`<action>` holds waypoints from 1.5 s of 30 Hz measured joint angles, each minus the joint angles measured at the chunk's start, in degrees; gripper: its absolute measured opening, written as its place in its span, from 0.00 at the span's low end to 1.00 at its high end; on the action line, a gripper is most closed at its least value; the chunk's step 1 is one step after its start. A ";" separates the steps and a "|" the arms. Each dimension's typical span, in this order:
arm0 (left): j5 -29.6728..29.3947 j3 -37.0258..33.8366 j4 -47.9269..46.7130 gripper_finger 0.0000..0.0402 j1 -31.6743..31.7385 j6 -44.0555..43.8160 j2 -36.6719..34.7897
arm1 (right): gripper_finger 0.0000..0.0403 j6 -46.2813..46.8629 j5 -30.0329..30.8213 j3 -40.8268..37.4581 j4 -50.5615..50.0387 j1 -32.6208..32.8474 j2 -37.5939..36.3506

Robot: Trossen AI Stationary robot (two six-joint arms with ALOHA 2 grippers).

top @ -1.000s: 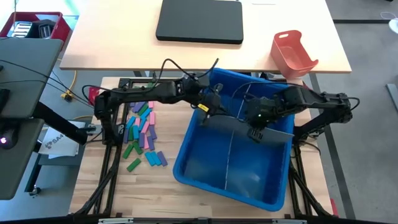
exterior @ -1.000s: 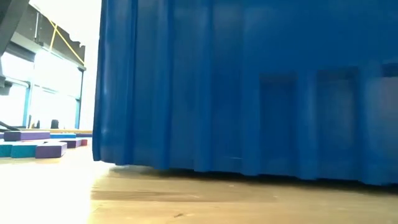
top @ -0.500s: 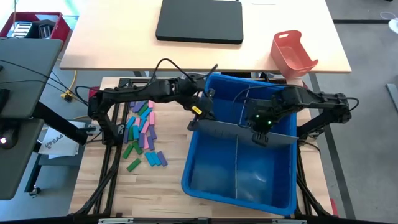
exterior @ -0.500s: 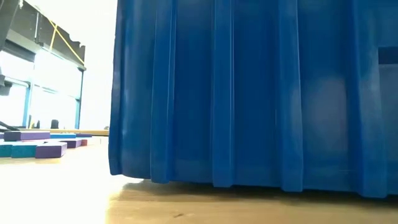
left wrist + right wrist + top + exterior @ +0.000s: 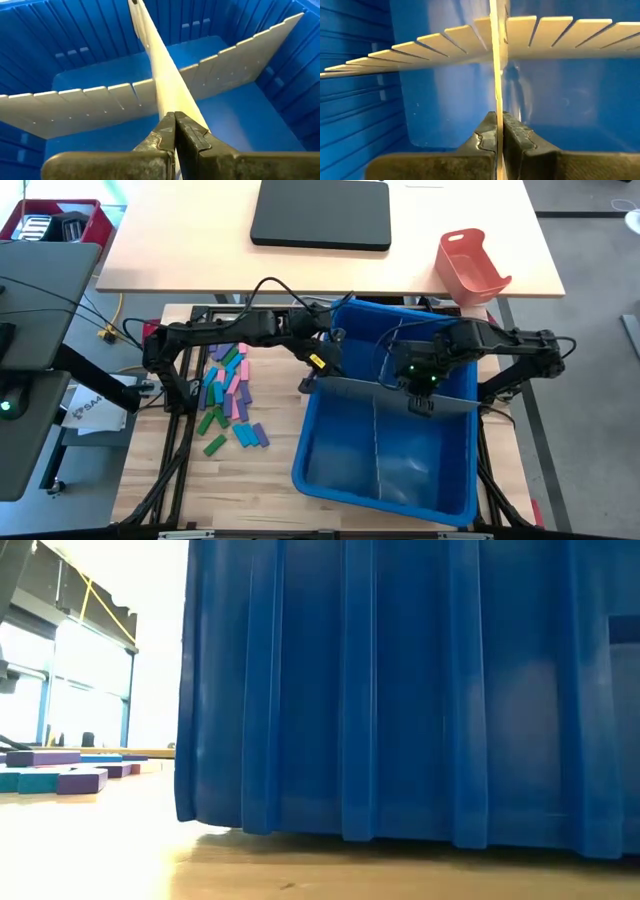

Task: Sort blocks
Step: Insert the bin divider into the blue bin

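Both grippers, left (image 5: 175,131) and right (image 5: 497,131), jaws clamped on divider (image 5: 395,392) edges; bin (image 5: 420,690) filling the low view.

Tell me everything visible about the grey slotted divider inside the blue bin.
The divider is thin, pale grey sheet, plastic by its look, with slots cut along its top edge. It stands on edge across the blue bin, crossed by a second sheet at right angles, so four compartments show. The left gripper is shut on the edge of one sheet, the right gripper on that same sheet's. No blocks show inside the bin.
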 joint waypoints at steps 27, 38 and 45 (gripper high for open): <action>-13.85 4.90 -20.92 0.00 -1.25 -4.72 -5.57 | 0.00 -11.93 -6.34 7.09 0.06 0.11 2.55; -13.27 -2.35 -22.65 0.00 0.50 0.30 -15.57 | 0.04 -10.00 0.65 7.09 0.59 4.29 4.94; -13.98 -18.72 -7.07 0.00 0.13 -3.66 -26.10 | 0.13 -2.76 4.96 7.35 0.30 6.71 4.93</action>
